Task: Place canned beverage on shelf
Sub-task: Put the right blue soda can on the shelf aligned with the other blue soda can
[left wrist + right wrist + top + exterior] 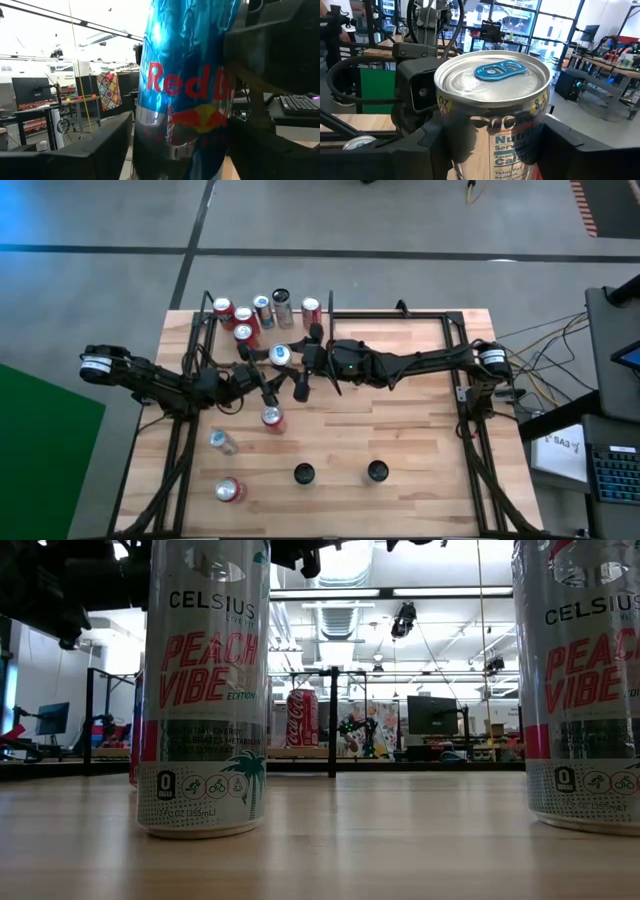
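the high view shows both arms meeting over the red bull can, which is held up just in front of the row of cans on the shelf at the table's far left corner. the left gripper reaches it from the near side, the right gripper from beside it.

the left wrist view alone shows the blue red bull can filling the space between that arm's two fingers, which are opening to let go of it. the right wrist view alone shows the can's silver lid and blue tab from above, with the right fingers close at either flank; they grip it.

the low view shows neither gripper clearly, only two celsius peach vibe cans standing on the wood table and a coca-cola can far back beside a black upright rod.
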Robot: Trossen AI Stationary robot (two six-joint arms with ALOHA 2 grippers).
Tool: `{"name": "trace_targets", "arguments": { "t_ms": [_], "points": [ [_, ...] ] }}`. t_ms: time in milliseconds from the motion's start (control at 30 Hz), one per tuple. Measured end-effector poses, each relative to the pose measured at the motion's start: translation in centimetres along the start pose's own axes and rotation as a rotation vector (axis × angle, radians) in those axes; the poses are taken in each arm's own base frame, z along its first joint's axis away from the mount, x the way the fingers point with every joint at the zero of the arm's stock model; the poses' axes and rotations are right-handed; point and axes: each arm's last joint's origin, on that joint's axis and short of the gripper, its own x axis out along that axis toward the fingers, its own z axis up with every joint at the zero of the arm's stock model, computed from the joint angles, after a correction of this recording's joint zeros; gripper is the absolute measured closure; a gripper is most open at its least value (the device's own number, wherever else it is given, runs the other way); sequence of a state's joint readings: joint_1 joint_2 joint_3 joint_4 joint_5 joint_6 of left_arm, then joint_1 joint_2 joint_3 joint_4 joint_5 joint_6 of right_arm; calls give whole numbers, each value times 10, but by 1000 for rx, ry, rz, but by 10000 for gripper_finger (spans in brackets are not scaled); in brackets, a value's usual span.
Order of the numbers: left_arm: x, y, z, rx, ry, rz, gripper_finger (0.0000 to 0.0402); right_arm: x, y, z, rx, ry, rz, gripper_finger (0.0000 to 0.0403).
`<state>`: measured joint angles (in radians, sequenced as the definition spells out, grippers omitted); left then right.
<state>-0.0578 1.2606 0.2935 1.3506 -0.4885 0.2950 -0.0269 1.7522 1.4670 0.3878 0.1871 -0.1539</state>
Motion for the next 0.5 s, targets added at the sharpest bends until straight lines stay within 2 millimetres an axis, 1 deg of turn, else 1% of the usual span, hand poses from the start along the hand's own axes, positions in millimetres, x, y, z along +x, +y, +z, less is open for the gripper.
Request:
{"name": "trace_targets", "arguments": {
  "t_ms": [100,200,400,500],
  "points": [
    [0,0,0,8,1,0,99,-1,-2,2,5,-2,-3,200],
    [0,0,0,12,3,-1,92,-4,-7,6,10,3,-10,200],
    [-3,3,4,13,5,3,91,-6,-24,8,46,26,-42,200],
    [-6,7,12,0,-20,10,91,-7,-35,10,45,28,-68,200]
  ]
}}
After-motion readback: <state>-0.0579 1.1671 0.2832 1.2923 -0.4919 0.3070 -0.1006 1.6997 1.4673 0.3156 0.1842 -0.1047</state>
